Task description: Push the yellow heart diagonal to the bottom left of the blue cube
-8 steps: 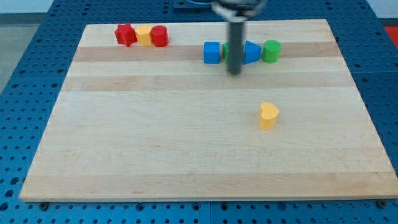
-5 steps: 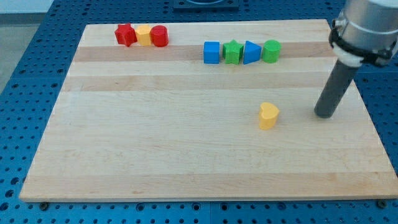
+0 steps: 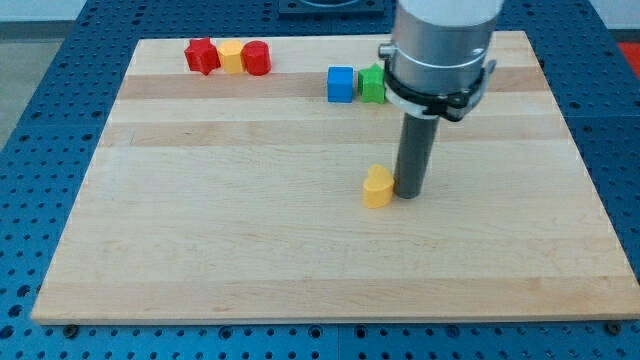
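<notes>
Near the middle of the board, slightly toward the view's right, my tip (image 3: 411, 195) stands against the right side of the yellow heart (image 3: 377, 187), touching or all but touching it. I carry no jaws, only the rod, so nothing is spread, pressed or pinched; contact is by the rod's side alone.

Position of the heart: below the blue cube (image 3: 341, 84) and a little to its right, well apart from it. The cube sits in the row near the view's top, with the green block (image 3: 372, 83) just to its right, a small gap between them. My arm's housing hides whatever lies further right in that row.

Key relation: the heart lies to the view's left of my tip. The goal spot, diagonally below and left of the cube, lies up and to the left of the heart. Judgement: a leftward push suits the sideways part, but the heart must also travel toward the view's top, so I would likely need contact from its lower right.

Red star-like block (image 3: 201, 56), yellow block (image 3: 231, 57) and red cylinder (image 3: 256, 58) sit at top left, clear of the path.

Risk: heart may rotate off the rod.
</notes>
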{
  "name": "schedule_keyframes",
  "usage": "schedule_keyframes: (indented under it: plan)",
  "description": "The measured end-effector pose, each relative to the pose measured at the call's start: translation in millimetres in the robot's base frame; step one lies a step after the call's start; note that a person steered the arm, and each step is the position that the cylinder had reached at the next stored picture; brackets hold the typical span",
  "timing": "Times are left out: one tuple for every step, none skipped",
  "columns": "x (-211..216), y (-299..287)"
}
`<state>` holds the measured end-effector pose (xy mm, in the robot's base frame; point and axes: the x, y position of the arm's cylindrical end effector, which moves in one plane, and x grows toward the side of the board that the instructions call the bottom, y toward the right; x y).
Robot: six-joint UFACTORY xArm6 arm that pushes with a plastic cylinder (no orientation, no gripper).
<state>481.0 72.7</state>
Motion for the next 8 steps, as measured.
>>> schedule_keyframes:
  plan:
    - [0.0,-28.0]
    - [3.6,-59.5]
    - [13.3,-68.9]
    - [13.5,-93.5]
    - [14.3,-111.6]
    - [16.0,-129.8]
    - [15.8,-154.1]
    - [15.8,-177.6]
